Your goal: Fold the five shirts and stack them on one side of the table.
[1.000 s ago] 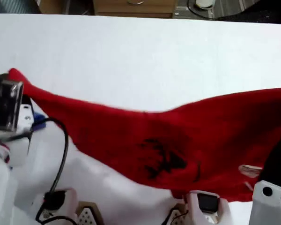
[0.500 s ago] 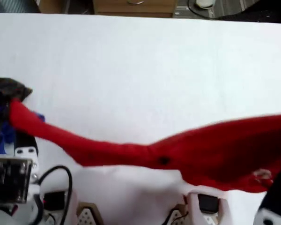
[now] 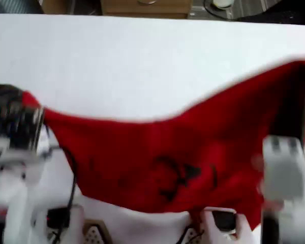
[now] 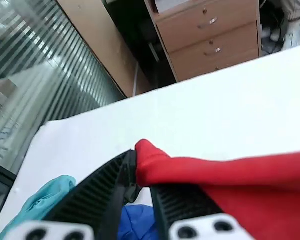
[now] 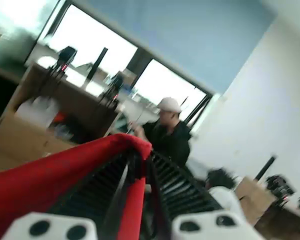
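While the left pincer is clenched on one corner of the red shirt, the right pincer bites another edge. The shirt hangs stretched between them, over the white table. It looks spread open, not folded yet. Close by the left pincer lie a blue cloth and a teal cloth, maybe other shirts, bunched up and not neatly stacked. I think the job is near its start: this shirt needs folding, and the rest too.
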